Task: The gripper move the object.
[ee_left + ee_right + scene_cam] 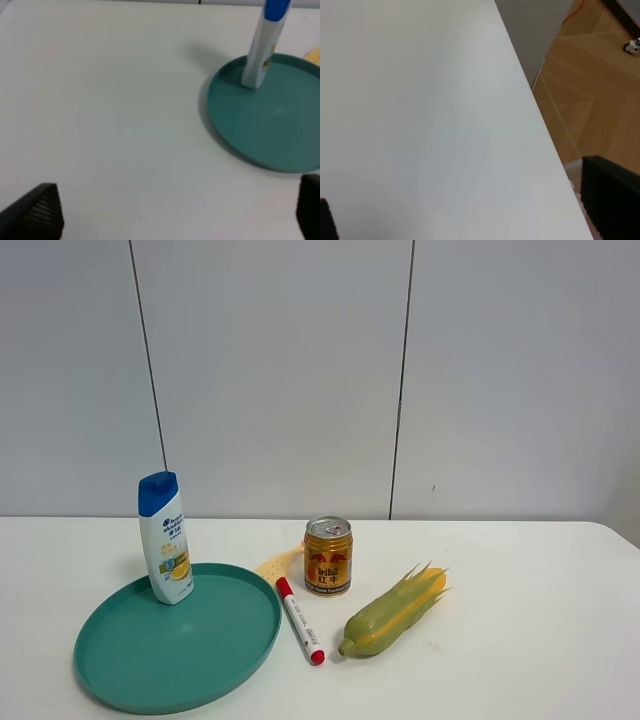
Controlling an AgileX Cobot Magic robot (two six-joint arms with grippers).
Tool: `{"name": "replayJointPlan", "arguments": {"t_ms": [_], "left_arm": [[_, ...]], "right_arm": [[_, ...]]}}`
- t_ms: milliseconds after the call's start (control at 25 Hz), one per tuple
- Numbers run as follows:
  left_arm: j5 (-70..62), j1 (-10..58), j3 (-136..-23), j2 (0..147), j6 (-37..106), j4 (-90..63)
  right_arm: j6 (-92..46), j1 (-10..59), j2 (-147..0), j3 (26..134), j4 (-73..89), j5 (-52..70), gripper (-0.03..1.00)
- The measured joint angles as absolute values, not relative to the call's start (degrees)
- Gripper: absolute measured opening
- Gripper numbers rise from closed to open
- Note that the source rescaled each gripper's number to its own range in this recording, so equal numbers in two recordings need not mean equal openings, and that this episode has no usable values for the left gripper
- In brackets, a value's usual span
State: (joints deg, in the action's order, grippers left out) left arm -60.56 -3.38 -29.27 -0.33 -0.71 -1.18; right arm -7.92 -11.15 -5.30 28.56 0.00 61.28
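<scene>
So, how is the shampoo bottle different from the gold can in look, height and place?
The shampoo bottle is tall, slim and white with a blue cap; the gold can is short, round and metallic.
The shampoo bottle stands on the teal plate, near its rim; the gold can stands on the bare white table.
Both are upright, and no gripper touches either.

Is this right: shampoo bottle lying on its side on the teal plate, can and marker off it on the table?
Not quite. The shampoo bottle stands upright at the teal plate's far edge, as the exterior high view shows. The can and marker are off the plate.
</scene>
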Motion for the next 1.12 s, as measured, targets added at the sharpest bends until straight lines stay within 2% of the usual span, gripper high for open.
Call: {"name": "replayJointPlan", "arguments": {"t_ms": [1120], "left_arm": [[-60.56, -3.38, -29.27, -0.33, -0.71, -1.18]], "right_arm": [[-7.92, -11.15, -5.30, 28.56, 0.00, 61.28, 1.00]]}}
